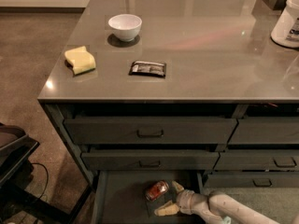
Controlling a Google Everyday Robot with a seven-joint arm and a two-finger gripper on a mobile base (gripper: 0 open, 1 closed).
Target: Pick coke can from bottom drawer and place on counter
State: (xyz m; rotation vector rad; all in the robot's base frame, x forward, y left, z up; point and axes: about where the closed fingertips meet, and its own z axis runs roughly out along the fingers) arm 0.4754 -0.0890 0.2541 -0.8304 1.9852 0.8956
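Observation:
The coke can (156, 190) lies on its side on the floor of the open bottom drawer (117, 199), red with a silvery end. My gripper (170, 198) reaches in from the lower right on a pale arm. Its two tan fingers are spread open, one above (177, 186) and one below (166, 210), just right of the can and not closed on it. The counter (196, 50) is the glossy grey top above the drawers.
On the counter sit a white bowl (124, 27), a yellow sponge (80, 60), a dark foil packet (148, 68) and a white container (286, 20) at the right edge. Two shut drawers with loop handles (150, 133) are above the open one. Dark equipment (14, 157) stands at the left.

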